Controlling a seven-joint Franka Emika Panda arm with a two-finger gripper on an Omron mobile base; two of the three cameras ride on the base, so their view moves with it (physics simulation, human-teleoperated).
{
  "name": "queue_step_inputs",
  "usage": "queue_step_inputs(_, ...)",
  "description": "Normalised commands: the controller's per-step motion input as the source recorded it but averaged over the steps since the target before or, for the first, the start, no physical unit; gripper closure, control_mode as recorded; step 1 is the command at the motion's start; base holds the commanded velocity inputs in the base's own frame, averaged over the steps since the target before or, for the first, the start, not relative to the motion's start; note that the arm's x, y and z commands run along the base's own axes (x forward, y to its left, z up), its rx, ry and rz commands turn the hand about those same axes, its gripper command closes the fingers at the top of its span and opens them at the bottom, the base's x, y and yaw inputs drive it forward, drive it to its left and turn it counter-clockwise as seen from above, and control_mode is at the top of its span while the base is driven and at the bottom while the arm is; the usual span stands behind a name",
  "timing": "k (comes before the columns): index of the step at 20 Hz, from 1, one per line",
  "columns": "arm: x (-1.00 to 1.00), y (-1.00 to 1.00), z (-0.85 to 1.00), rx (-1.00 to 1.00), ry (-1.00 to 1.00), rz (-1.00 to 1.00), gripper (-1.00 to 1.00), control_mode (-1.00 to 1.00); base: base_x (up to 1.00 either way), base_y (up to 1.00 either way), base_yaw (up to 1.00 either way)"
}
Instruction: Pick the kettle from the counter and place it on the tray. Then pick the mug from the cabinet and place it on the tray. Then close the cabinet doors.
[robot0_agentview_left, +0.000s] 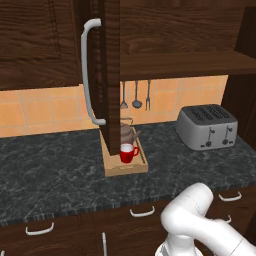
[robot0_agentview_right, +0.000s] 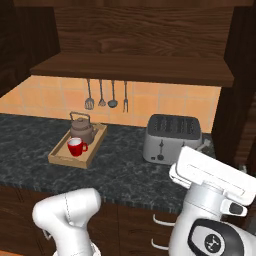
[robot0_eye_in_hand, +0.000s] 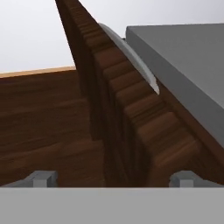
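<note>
Kettle (robot0_agentview_right: 81, 131) and mug (robot0_agentview_right: 75, 147) sat on tray (robot0_agentview_right: 59, 157) | cabinet door (robot0_eye_in_hand: 127, 131) stood open, edge-on between my fingertips (robot0_eye_in_hand: 42, 178) | pincer (robot0_eye_in_hand: 112, 179) spread, gripping nothing | door judged stiff, heavy, hinged; push broad face near handle (robot0_agentview_left: 89, 75).

Marbled stone counter (robot0_agentview_left: 60, 165), wood-grain cabinet doors (robot0_agentview_left: 110, 75), pale wooden tray (robot0_agentview_right: 60, 159)

Mug (robot0_agentview_right: 75, 147) before kettle (robot0_agentview_right: 81, 129) on tray (robot0_agentview_right: 61, 159), left of toaster (robot0_agentview_right: 171, 138).
</note>
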Motion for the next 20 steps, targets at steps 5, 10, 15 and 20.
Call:
queue_step_inputs(5,-0.51,0.2,0.0,-1.0,0.0,0.08,-1.0,-1.0,0.0,0.0,0.0)
queue_step_inputs(10,-0.47,0.13,0.0,-1.0,0.0,0.06,-1.0,-1.0,0.0,0.0,0.0)
queue_step_inputs(15,-0.47,0.14,0.0,-1.0,0.0,0.06,-1.0,-1.0,0.0,0.0,0.0)
queue_step_inputs(20,-0.47,0.21,0.0,-1.0,0.0,0.07,-1.0,-1.0,0.0,0.0,0.0)
